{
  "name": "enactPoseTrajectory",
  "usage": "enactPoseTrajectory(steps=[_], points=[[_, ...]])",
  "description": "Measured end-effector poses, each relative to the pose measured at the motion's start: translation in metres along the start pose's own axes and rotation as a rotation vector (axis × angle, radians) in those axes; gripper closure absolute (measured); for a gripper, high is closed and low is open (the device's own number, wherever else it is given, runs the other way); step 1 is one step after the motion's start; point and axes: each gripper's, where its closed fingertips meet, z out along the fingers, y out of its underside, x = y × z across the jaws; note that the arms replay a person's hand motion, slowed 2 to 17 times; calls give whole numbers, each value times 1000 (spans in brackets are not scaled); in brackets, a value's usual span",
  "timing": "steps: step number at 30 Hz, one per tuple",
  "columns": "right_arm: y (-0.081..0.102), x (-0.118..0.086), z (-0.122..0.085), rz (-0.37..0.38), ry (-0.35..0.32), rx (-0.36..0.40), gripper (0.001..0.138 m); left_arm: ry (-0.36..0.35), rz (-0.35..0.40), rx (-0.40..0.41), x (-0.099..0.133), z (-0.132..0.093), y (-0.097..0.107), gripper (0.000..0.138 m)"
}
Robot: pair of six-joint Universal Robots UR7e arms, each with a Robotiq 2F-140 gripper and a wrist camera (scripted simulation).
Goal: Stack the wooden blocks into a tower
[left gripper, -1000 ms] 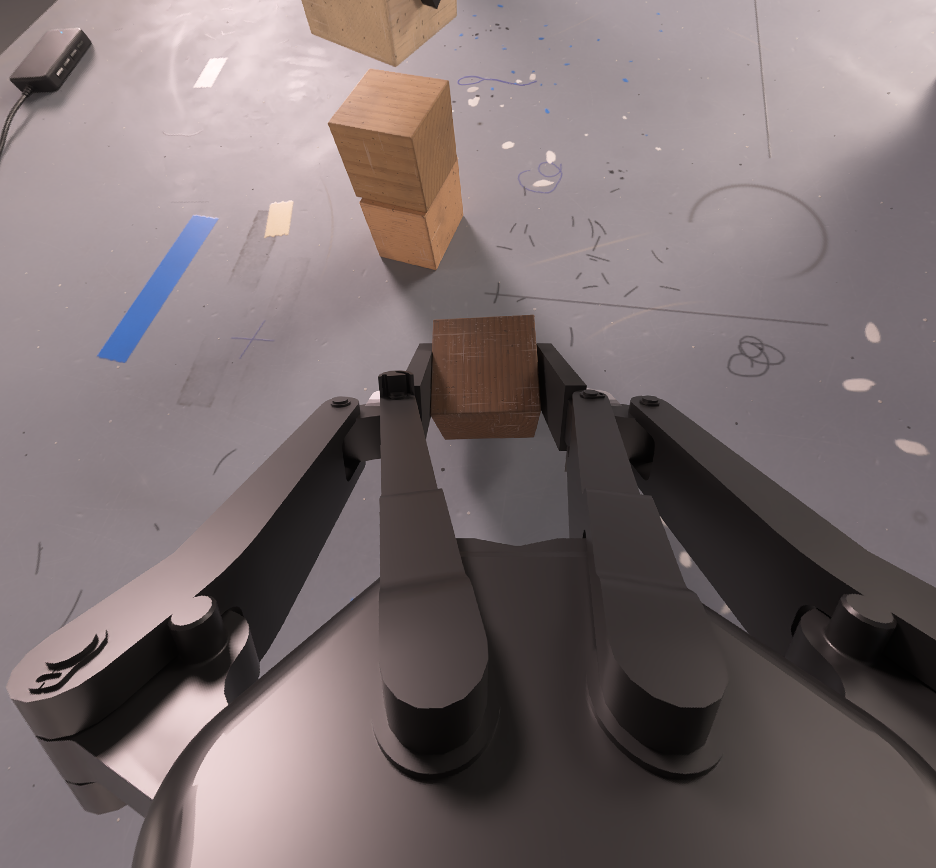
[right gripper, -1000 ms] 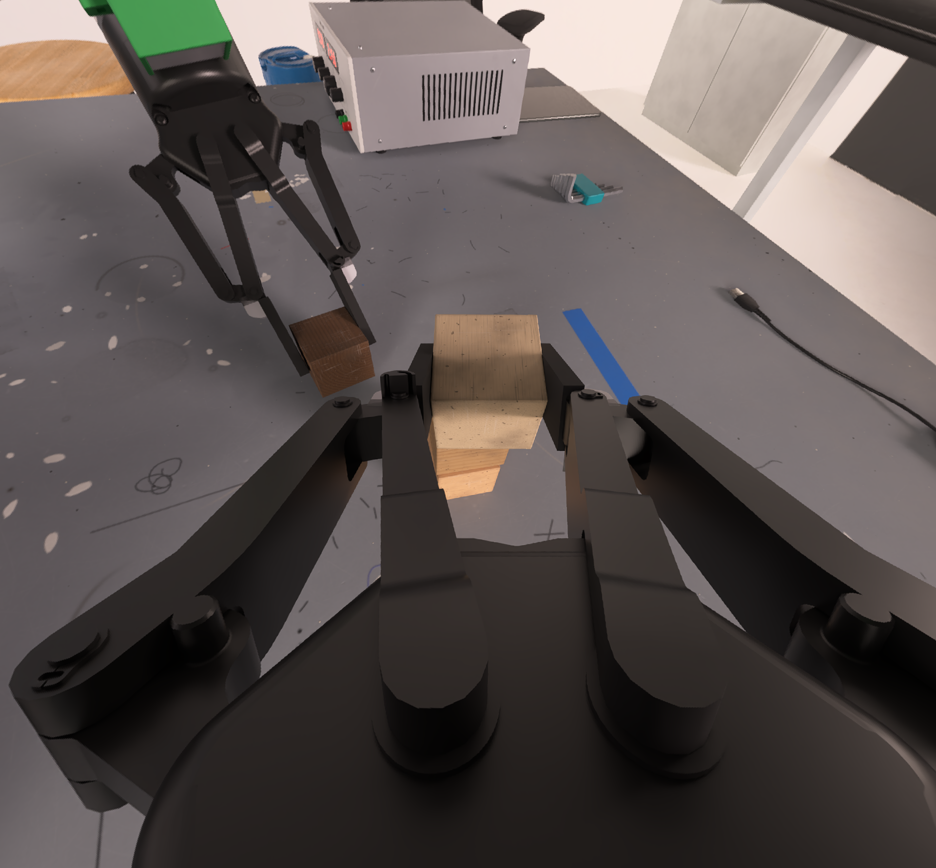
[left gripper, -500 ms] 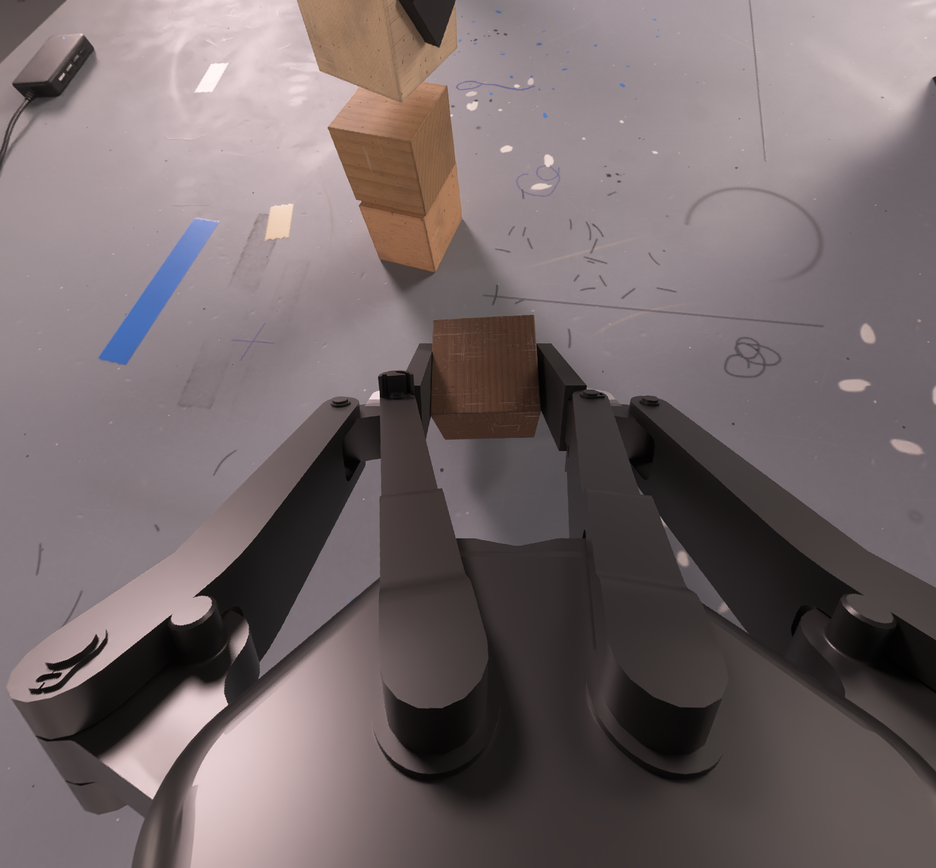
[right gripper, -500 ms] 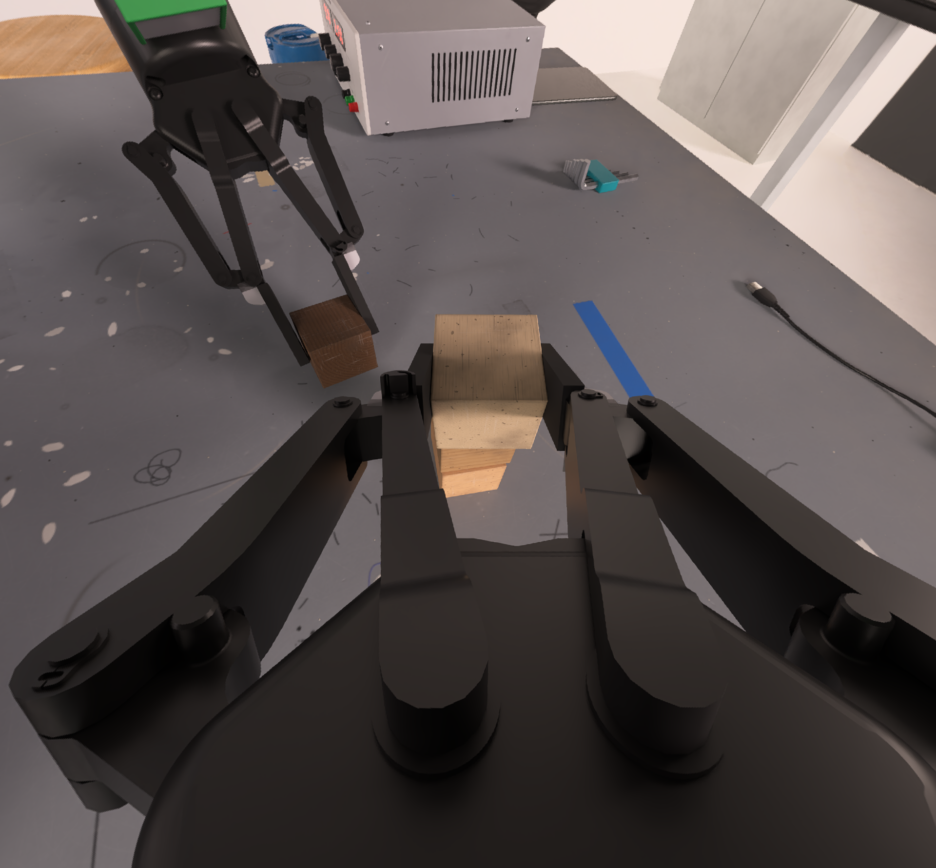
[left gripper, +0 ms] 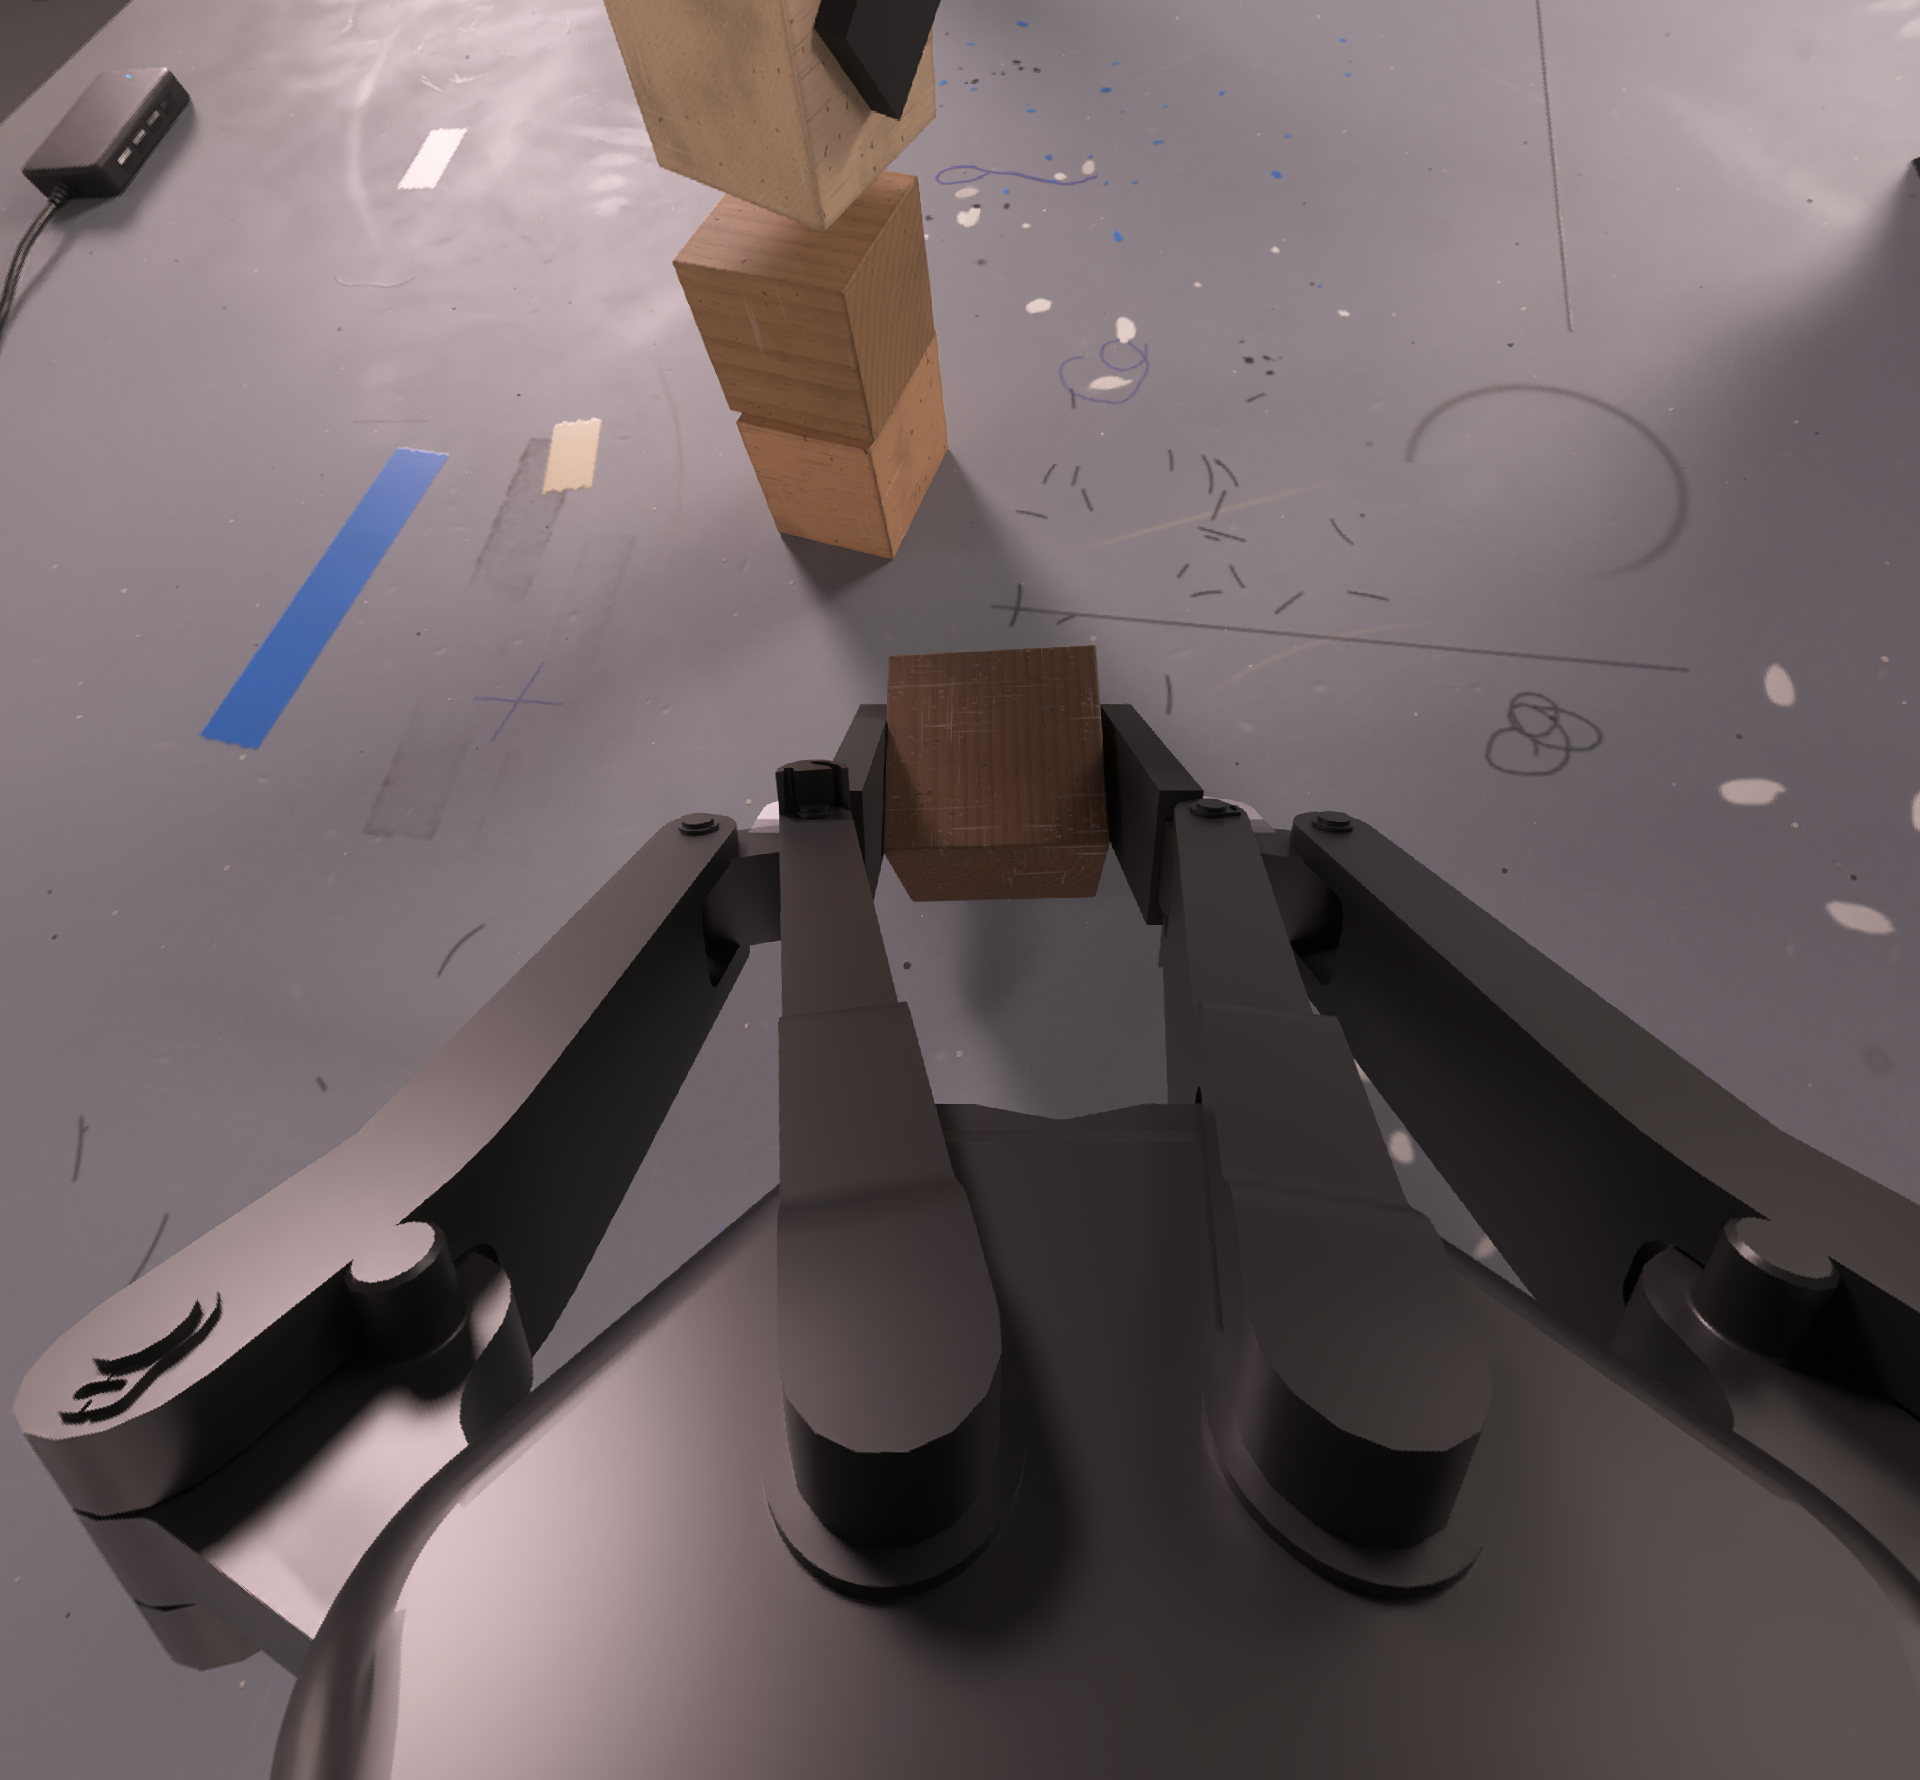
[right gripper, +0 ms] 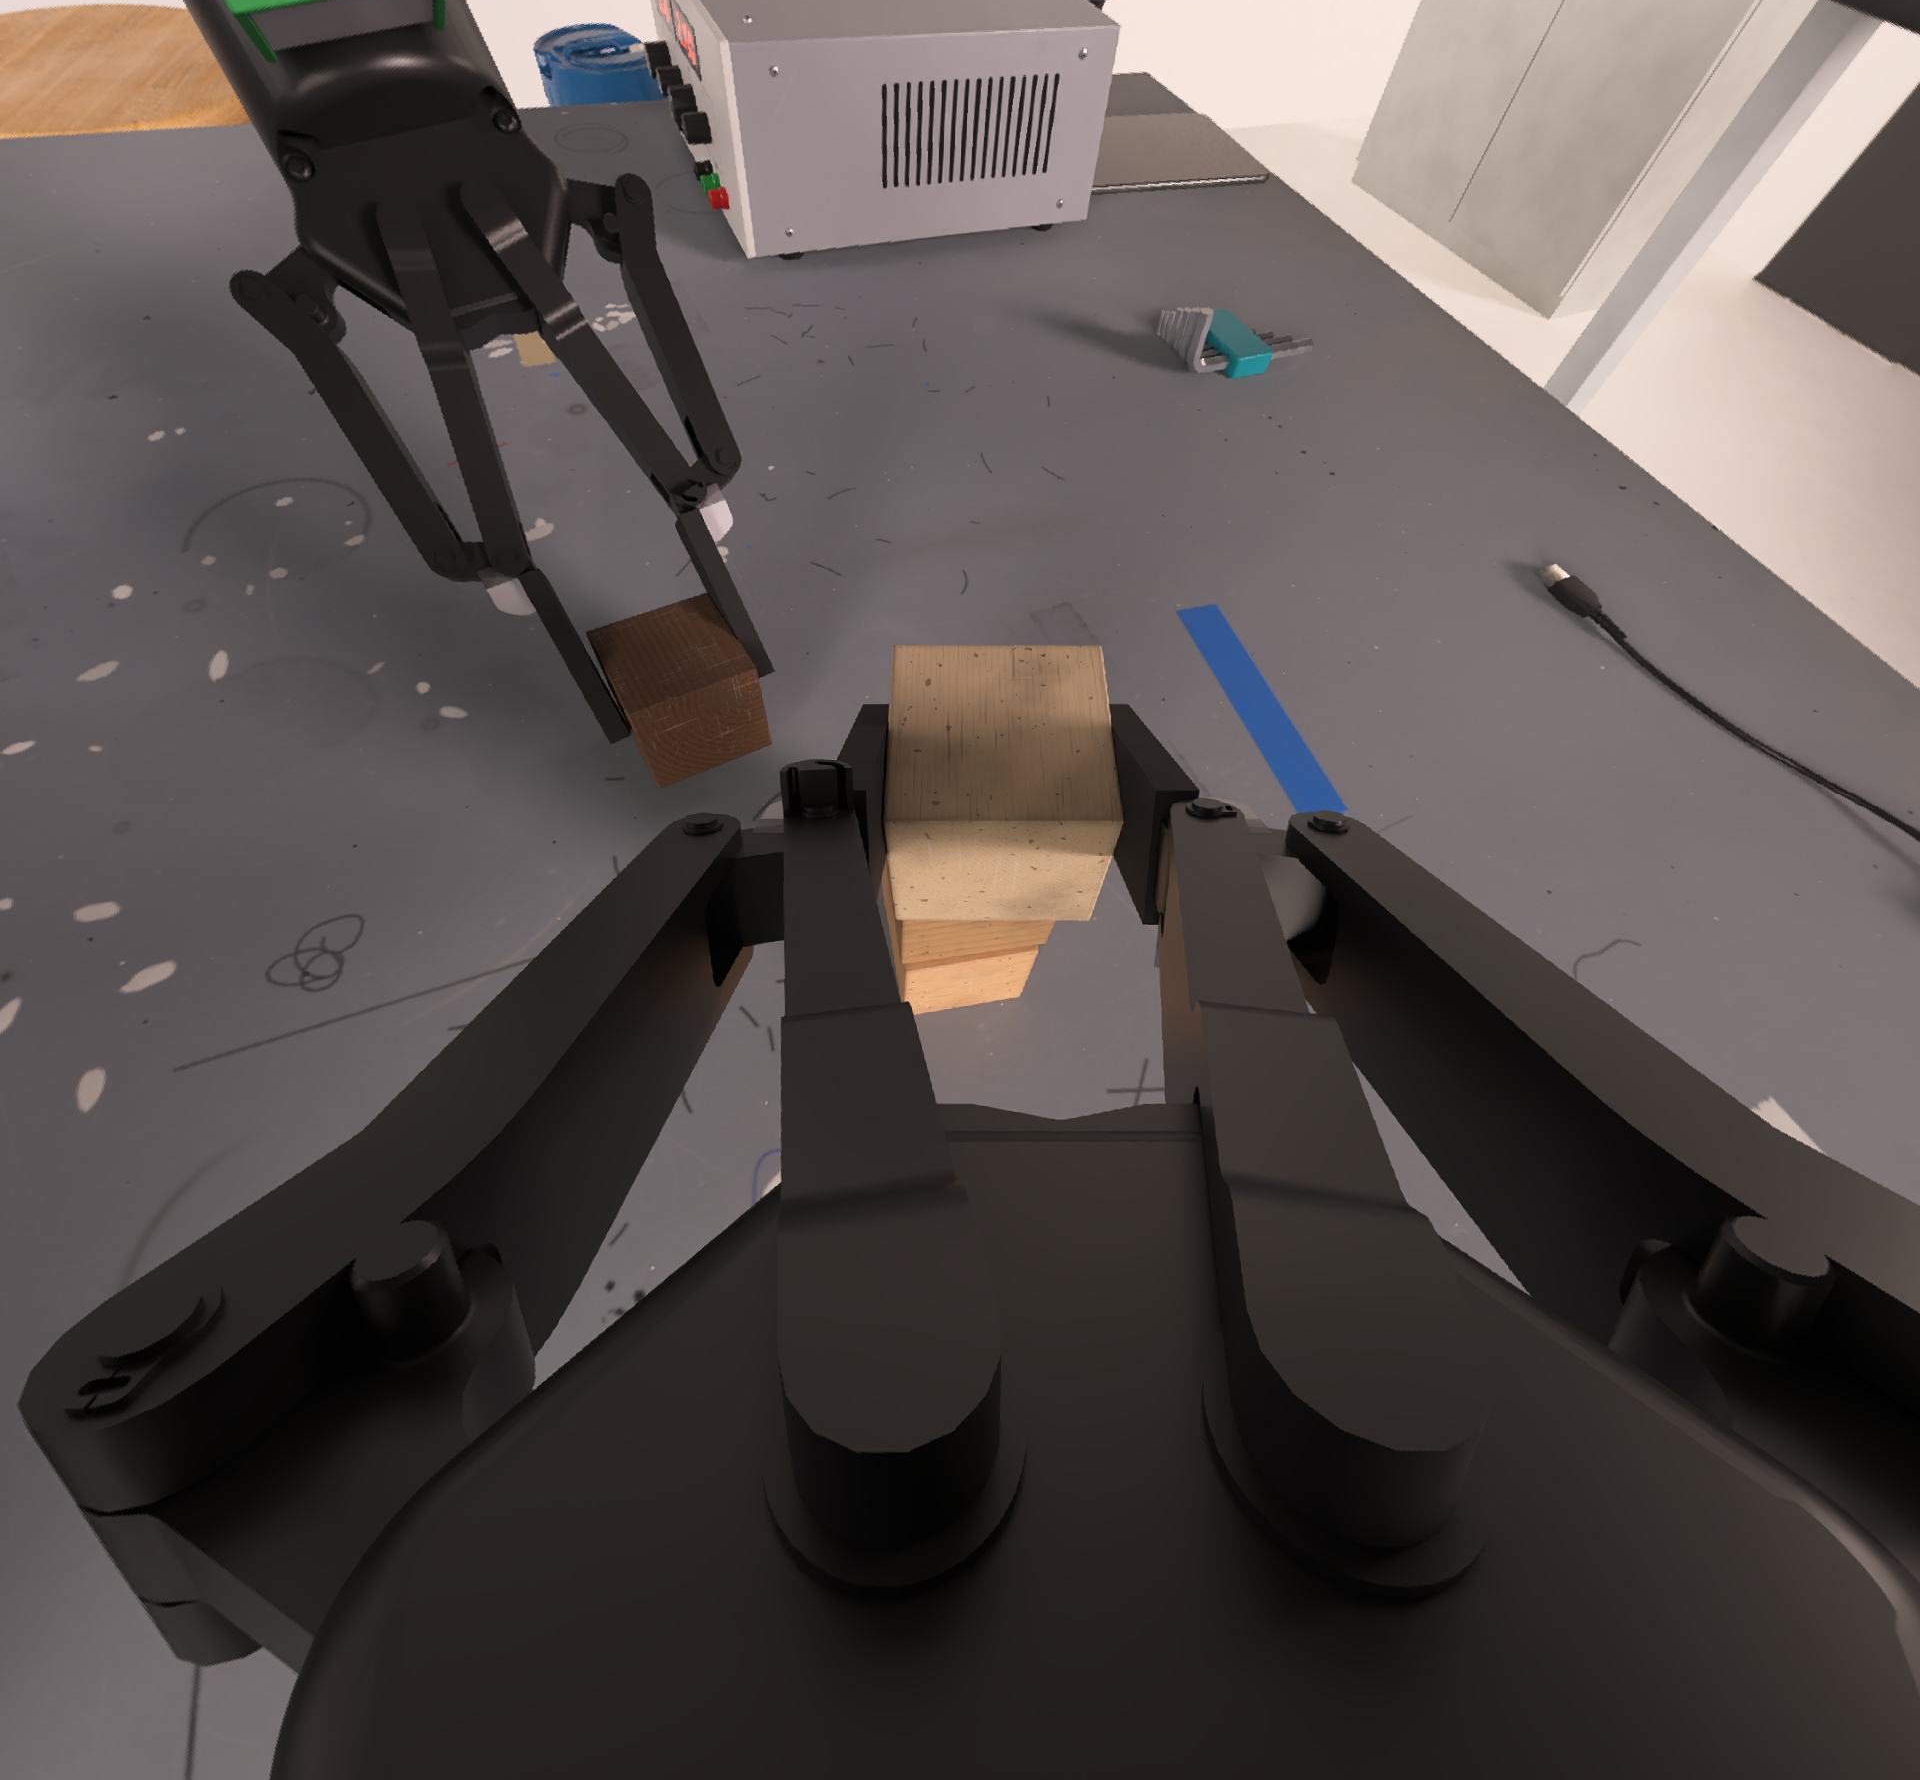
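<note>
My left gripper (left gripper: 995, 764) is shut on a dark brown wooden block (left gripper: 992, 764) and holds it above the grey table, short of the stack. The stack is two light brown blocks, upper (left gripper: 800, 317) on lower (left gripper: 847, 483). My right gripper (right gripper: 1003, 774) is shut on a pale wooden block (right gripper: 997, 754) and holds it right over the stack's top, very close or touching; I cannot tell which. The pale block also shows in the left wrist view (left gripper: 727, 37). The stack shows under it in the right wrist view (right gripper: 971, 961). The left gripper with the dark block (right gripper: 686, 691) is to the left there.
A grey power supply box (right gripper: 883, 68) stands at the table's far end, a hex key set (right gripper: 1226, 343) to its right. A black cable (right gripper: 1704, 691) runs at the right. Blue tape (left gripper: 322, 598) and a small black box (left gripper: 104, 135) lie left of the stack.
My right gripper has lowered the pale block onto or just above the two-block stack. My left gripper has stayed nearly in place with the dark block.
</note>
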Motion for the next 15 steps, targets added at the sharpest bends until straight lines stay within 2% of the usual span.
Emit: enactPoseTrajectory(steps=[15], points=[[1,-1,3,2,-8,-4,88,1,0,-4,0,1,1,86]])
